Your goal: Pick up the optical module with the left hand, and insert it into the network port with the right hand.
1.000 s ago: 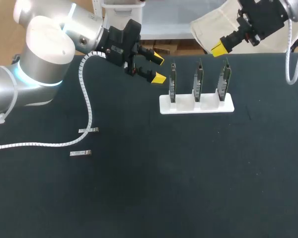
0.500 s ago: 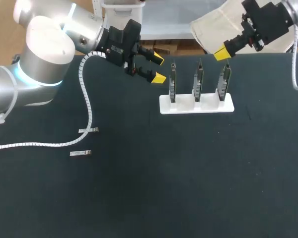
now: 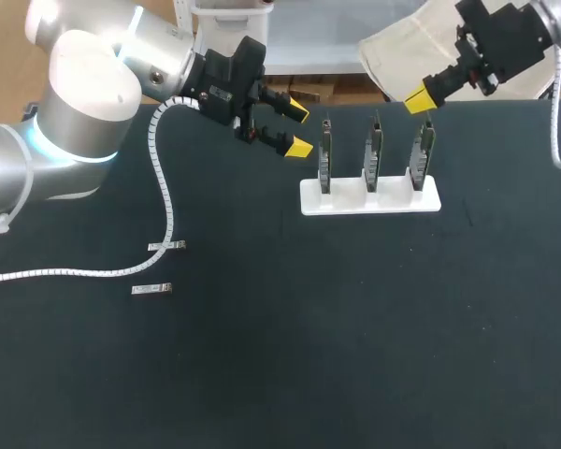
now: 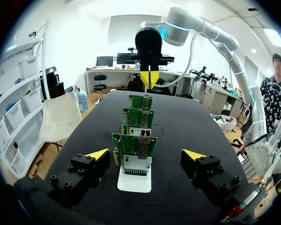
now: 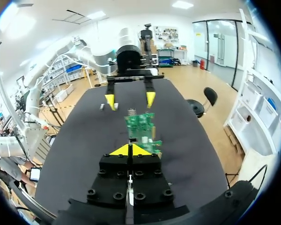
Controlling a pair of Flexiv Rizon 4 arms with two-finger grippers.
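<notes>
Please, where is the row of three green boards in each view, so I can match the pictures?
Head view: green boards upright on the white stand, upper middle, beside the left gripper.
Left wrist view: boards straight ahead of the left gripper, one behind another.
Right wrist view: boards just ahead of the right gripper.
Shared landmark: the open left gripper, facing the boards.

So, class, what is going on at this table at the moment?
Nothing is held yet. The left arm hovers beside one end of the white stand that carries three green network cards, its jaws open and empty. The right arm hangs above the card at the stand's other end, jaws shut on nothing. Two small optical modules lie on the table, apart from both arms.
</notes>
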